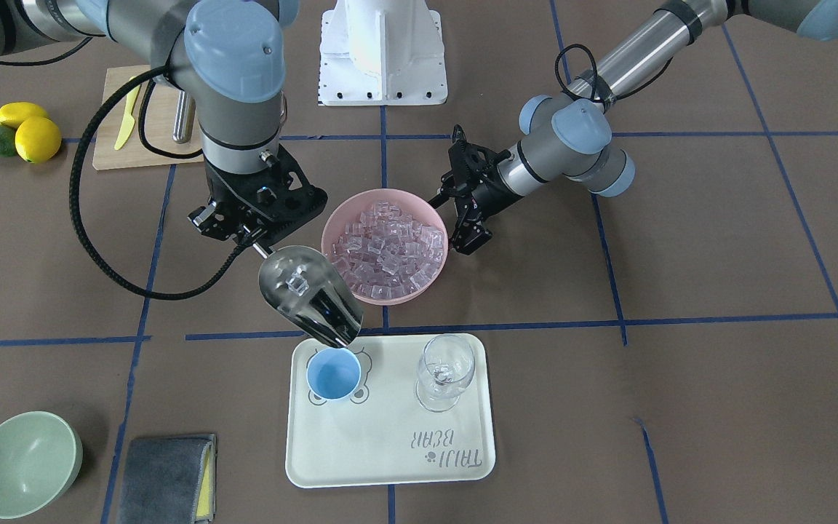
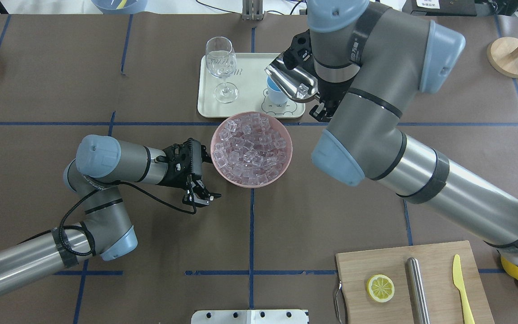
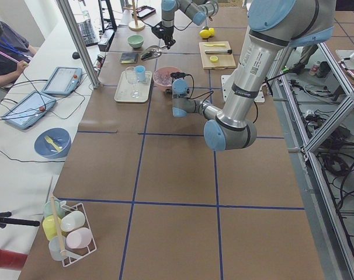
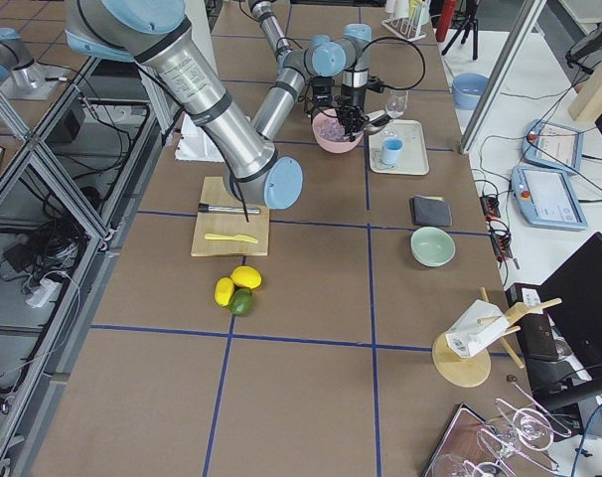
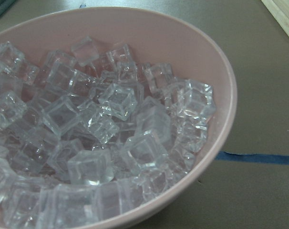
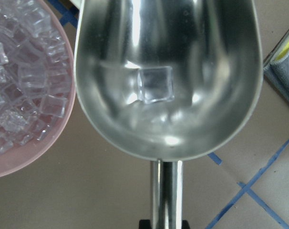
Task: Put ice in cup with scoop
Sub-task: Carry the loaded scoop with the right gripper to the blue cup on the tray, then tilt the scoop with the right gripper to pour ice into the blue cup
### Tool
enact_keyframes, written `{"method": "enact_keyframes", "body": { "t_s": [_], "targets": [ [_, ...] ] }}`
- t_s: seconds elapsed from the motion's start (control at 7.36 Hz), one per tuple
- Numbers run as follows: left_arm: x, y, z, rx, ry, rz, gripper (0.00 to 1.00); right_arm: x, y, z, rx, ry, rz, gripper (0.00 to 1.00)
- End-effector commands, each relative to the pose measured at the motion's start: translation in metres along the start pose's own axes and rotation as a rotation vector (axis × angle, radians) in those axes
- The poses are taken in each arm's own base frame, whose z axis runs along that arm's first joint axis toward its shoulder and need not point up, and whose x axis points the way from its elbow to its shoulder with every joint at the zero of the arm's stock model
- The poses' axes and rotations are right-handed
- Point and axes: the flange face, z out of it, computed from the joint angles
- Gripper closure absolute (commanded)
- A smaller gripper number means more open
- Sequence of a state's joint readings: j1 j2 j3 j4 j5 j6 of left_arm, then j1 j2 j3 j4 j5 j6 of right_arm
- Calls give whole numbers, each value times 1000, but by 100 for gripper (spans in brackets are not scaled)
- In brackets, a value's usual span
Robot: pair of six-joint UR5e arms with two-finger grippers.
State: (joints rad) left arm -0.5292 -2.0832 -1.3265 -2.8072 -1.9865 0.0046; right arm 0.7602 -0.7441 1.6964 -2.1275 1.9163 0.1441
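Right tool [image 1: 256, 244] grips one scoop [image 1: 311, 300] holding one ice cube [image 1: 297, 282].

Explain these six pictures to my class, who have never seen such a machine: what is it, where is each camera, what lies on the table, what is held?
This is a robot with two jointed arms at a brown table. Four pictures come from fixed cameras: one facing the robot, one over its shoulders, one at each table end. Two come from cameras on the wrists. The right arm's two fingers grip the handle of a steel scoop holding one ice cube, its mouth near a blue cup on a tray beside a stemmed glass. The left arm's two fingers stand open and empty next to a pink bowl full of ice.
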Motion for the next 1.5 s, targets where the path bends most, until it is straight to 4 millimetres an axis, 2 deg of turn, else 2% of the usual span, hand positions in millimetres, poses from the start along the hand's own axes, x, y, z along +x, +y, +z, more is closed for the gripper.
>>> {"method": "enact_keyframes", "body": {
  "t_s": [0.0, 0.14, 0.41, 0.82, 1.09, 1.36],
  "targets": [
    [0, 2, 0, -2, 0, -1, 0, 28, -24, -9, -134, -28, -12, 100],
    [0, 1, 0, -1, 0, 0, 0, 26, -26, -21, -201, -25, -32, 100],
    [0, 2, 0, -2, 0, -1, 0, 30, -20, -14, -286, -23, -52, 100],
    [0, 2, 0, -2, 0, -1, 0, 26, -18, -22, -355, -28, -89, 100],
    [0, 3, 0, -4, 0, -2, 0, 25, -31, -23, -378, -26, -108, 100],
    [0, 1, 0, -1, 0, -1, 0, 26, -31, -24, -383, -22, -118, 100]
  ]
}}
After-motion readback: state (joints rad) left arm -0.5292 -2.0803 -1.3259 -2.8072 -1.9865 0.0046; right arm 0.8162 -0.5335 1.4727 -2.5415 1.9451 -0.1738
